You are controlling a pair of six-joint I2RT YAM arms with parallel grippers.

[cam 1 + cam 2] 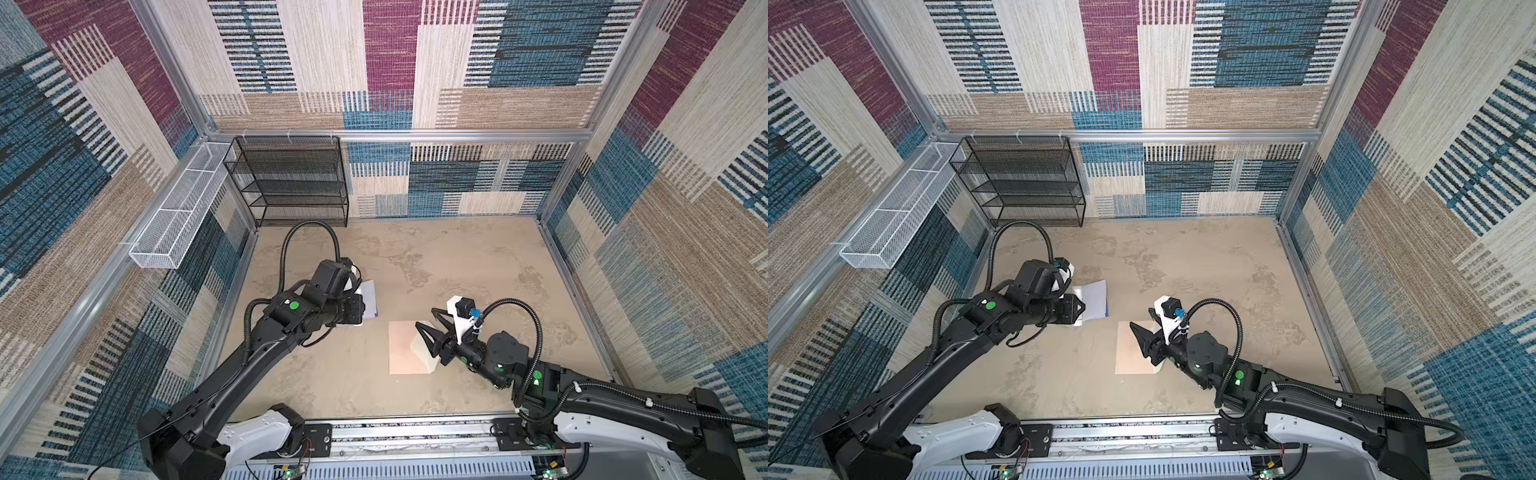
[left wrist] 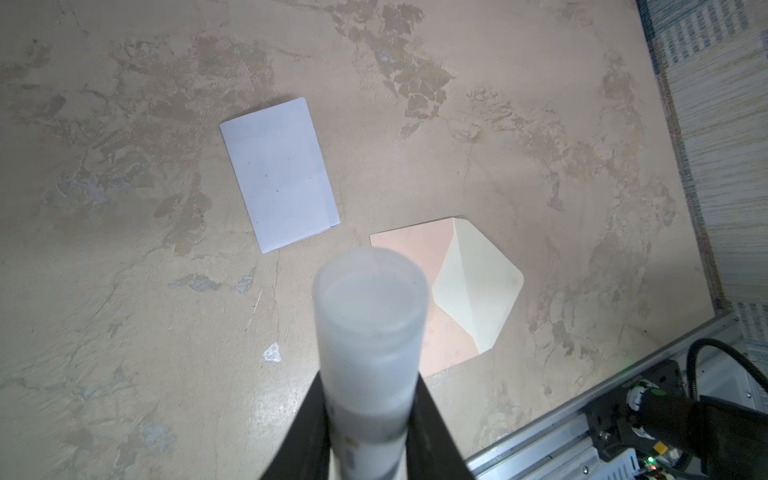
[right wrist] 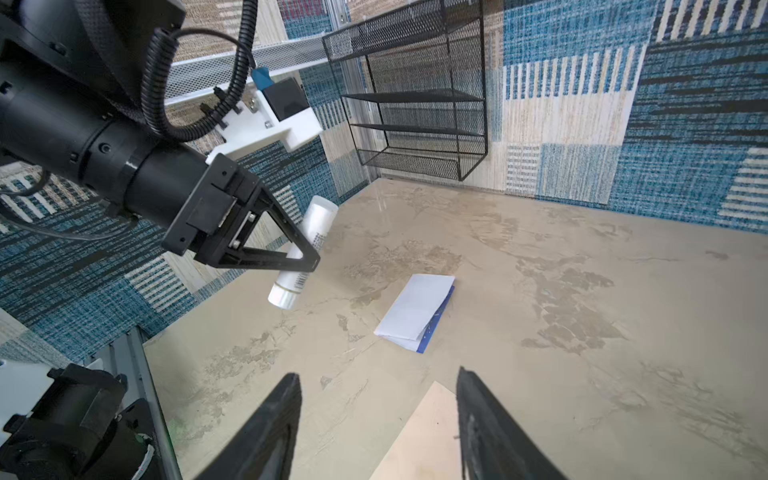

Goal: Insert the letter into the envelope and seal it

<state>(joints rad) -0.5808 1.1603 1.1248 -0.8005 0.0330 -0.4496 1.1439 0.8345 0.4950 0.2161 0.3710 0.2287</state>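
Left hand point(image 3: 305, 251) clenched on a white tube point(image 3: 320, 216), gripping it about mid-length. Tube is held off the desk point(image 2: 124, 332), tilted, one end aimed down. In both top views this hand sits over the letter's left edge.

Right hand point(image 3: 378, 386) released, jaws spread wide, nothing between them. It hovers above the envelope's flap side.

Letter point(image 2: 280, 174) lies flat on the desk, left of centre, folded, white back up. A dark blue edge peeks from under it in the right wrist view. Long axis runs from the front rail toward the back wall, slightly skewed.

Envelope point(image 1: 401, 349) lies flat, to the right of the letter and nearer the rail; the two are near but apart. Its long axis also runs front to back. Flap point(image 2: 478, 282) is open and creased, cream inside showing, its rounded point aimed right, toward the right arm.

Black wire rack point(image 1: 291, 183) stands at the back wall, well apart from both.
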